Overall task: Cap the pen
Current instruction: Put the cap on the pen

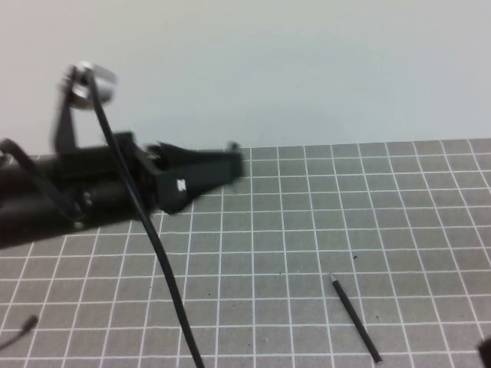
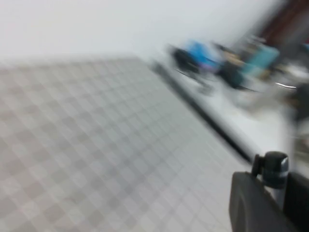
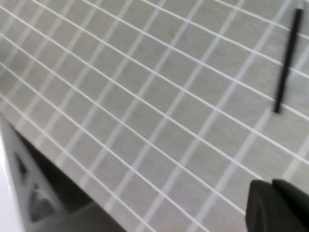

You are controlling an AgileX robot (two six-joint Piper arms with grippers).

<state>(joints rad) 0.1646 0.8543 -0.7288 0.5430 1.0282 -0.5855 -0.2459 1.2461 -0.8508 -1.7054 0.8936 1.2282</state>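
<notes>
- Grey cutting mat with a white grid (image 1: pixel 307 230) covers the table; its far edge meets a plain pale surface.
- On the mat's near right part lies the thin, straight black stick pen (image 1: pixel 355 319), slanted, with its small pale tip pointing away from the robot and toward the left. It lies flat, uncapped, with nothing touching it.
- In the right wrist view the pen (image 3: pixel 287 60) shows as a thin dark line across the grid squares.
- The left gripper (image 1: pixel 230 165) reaches in from the left side, raised over the far part of the mat, well apart from the pen. Its black fingers look drawn near together, and they grip something small.
- A black cable (image 1: pixel 149 230) hangs from the left arm down across the mat.
- The right gripper (image 3: pixel 277 205) shows only as a dark tip well above the mat, its fingers closed together and empty.
</notes>
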